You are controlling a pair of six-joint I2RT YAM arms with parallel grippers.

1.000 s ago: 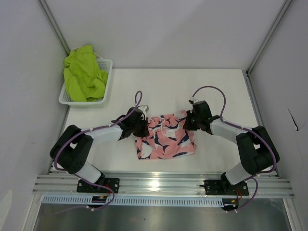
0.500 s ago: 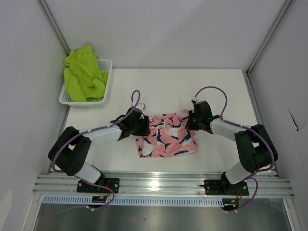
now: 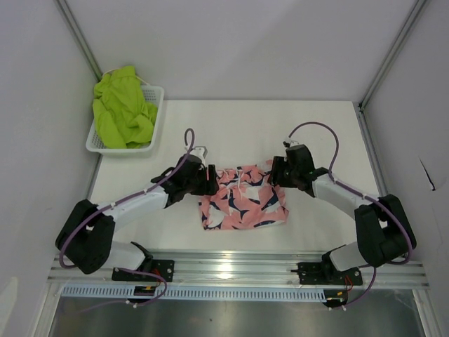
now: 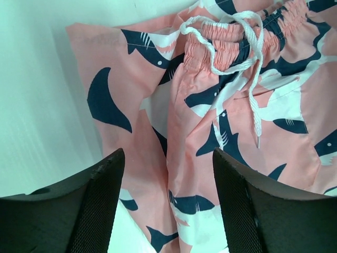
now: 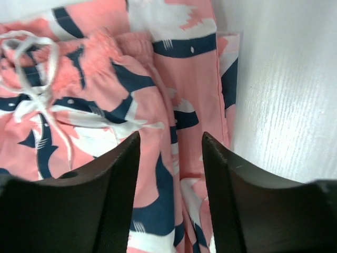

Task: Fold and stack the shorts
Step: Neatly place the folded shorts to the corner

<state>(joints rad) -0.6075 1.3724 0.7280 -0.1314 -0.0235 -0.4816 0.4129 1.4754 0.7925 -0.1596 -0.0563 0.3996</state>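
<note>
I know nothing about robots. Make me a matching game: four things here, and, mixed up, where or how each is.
1 pink shorts
2 green shorts
3 basket
4 left gripper

A white, at the far left corner of the table
B open, holding nothing
C heaped in the basket
D lying on the table, near its middle

Pairs: 1-D, 2-C, 3-A, 4-B

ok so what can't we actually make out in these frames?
- Top view: the green shorts are bunched in the basket; their layout and small details are too small to tell.
- Top view: the upper layers of the pink shorts hide whatever lies underneath.
- Wrist views: the frame edges cut off the pink shorts, and the black fingers cover the near fabric.
</note>
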